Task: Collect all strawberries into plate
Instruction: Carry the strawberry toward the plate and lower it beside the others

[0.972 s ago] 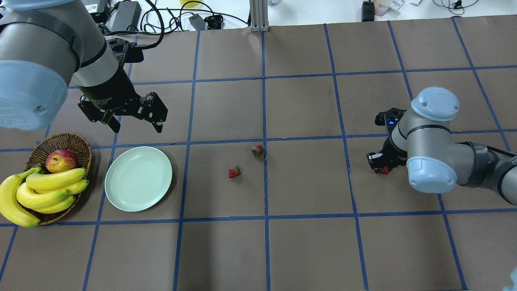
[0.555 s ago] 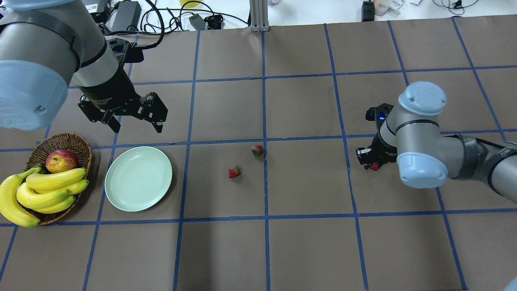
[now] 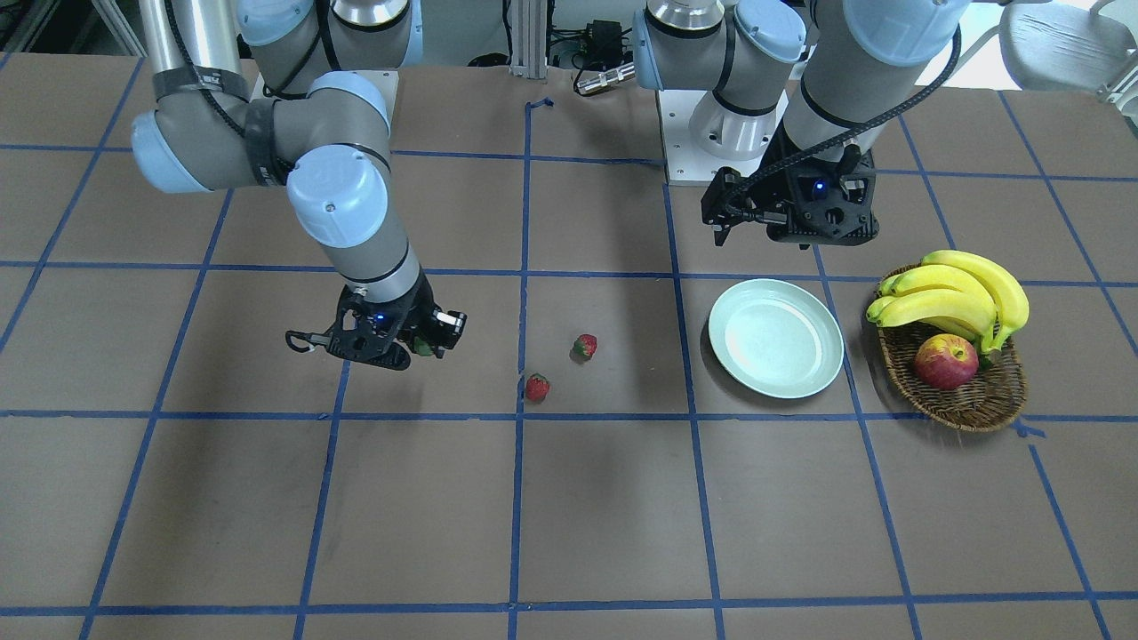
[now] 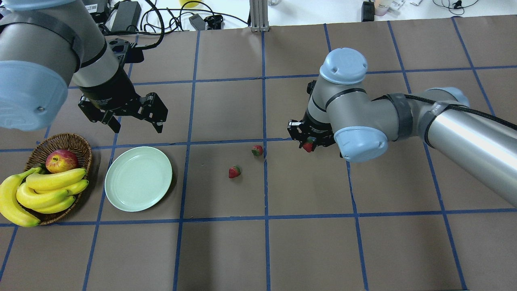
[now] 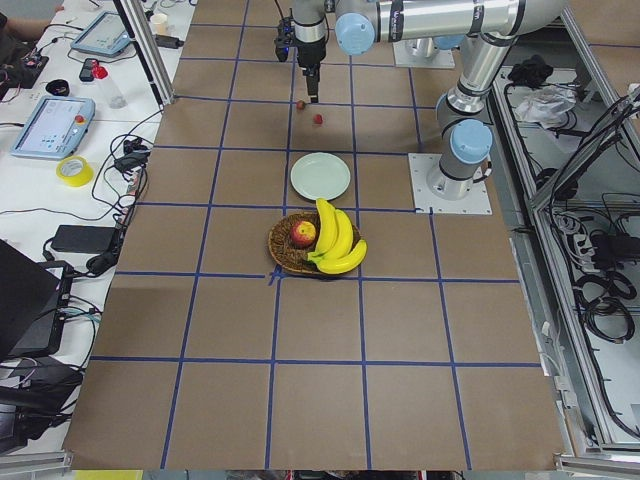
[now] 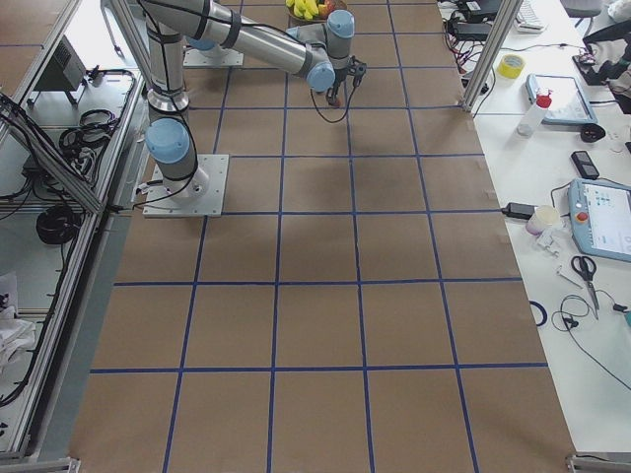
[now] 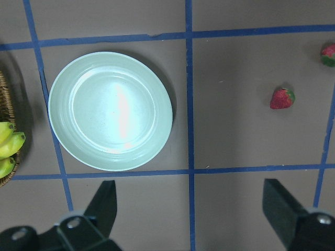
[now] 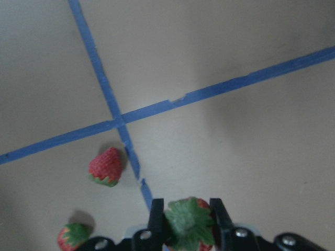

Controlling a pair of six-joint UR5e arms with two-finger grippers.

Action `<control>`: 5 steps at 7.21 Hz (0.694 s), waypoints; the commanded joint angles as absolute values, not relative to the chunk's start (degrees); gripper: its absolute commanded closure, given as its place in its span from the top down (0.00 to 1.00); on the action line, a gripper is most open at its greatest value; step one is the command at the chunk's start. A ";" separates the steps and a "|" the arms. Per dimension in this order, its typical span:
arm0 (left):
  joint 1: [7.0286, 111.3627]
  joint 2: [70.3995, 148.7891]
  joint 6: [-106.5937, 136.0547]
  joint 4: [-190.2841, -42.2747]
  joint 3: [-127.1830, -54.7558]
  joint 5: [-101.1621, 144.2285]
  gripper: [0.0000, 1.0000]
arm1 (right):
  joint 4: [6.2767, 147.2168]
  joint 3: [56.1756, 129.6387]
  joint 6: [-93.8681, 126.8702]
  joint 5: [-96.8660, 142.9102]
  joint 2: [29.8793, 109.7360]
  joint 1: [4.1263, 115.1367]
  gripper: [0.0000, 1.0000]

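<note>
While clamping one strawberry (image 8: 188,224) in the right end effector (image 4: 307,144), risks dropping it short of the lower-left plate (image 4: 121,180) through slippage, or clipping loose strawberries (image 4: 234,171) mid-frame.

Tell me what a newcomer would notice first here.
The right gripper, right of table centre, is shut on a strawberry. Two more strawberries lie loose near the centre, while the mint plate on the left sits empty near the open left gripper, beside a basket of bananas and an apple.
</note>
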State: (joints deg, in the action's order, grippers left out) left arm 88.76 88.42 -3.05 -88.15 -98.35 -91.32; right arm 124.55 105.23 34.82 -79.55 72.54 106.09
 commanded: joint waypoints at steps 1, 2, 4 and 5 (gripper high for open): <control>88.77 88.42 -2.99 -88.15 -98.44 -91.32 1.00 | 124.89 99.09 41.89 -76.74 66.83 112.21 0.11; 88.77 88.42 -2.99 -88.15 -98.35 -91.32 1.00 | 124.81 95.92 44.10 -76.12 64.97 113.98 0.11; 88.77 88.42 -2.99 -88.15 -98.35 -91.32 1.00 | 125.42 95.10 46.13 -72.77 61.37 118.89 0.12; 88.77 88.50 -2.99 -88.15 -98.35 -91.32 1.00 | 128.20 94.58 46.84 -72.25 58.74 119.61 0.12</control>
State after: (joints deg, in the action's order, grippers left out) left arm 88.77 88.46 -2.99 -88.16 -98.35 -91.32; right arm 125.95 95.24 45.68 -73.01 61.66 117.89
